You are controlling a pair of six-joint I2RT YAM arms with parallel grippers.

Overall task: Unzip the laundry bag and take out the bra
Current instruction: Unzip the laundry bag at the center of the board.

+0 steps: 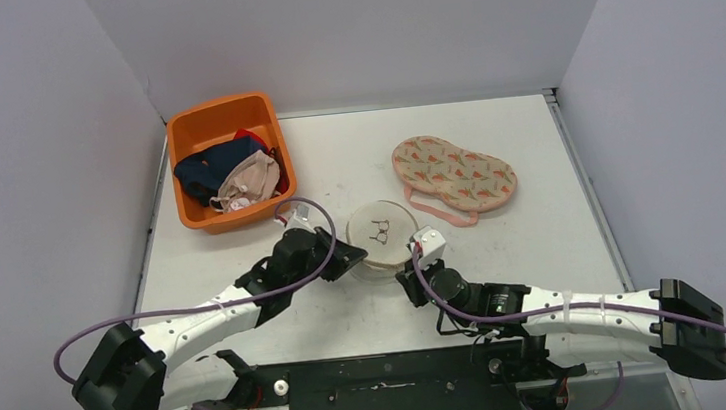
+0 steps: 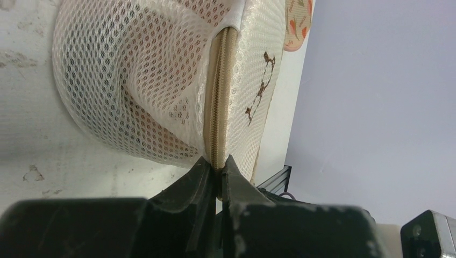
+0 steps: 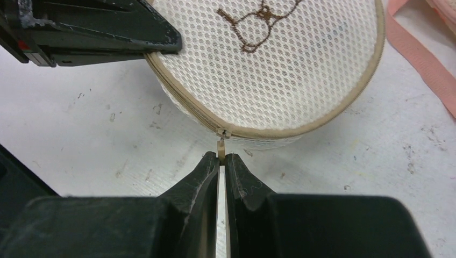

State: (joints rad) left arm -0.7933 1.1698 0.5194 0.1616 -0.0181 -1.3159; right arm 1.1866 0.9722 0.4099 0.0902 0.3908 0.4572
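Note:
A round cream mesh laundry bag with a brown embroidered mark lies mid-table. Its tan zipper runs round the rim. My left gripper is shut on the bag's zipper seam at its left edge; in the left wrist view the fingertips pinch the tape. My right gripper is shut on the small tan zipper pull at the bag's near edge. The left fingers show at the top left of that view. What is inside the bag is hidden.
An orange bin of clothes stands at the back left. A patterned sleep mask with a pink strap lies at the back right, its strap near the bag. White walls close three sides.

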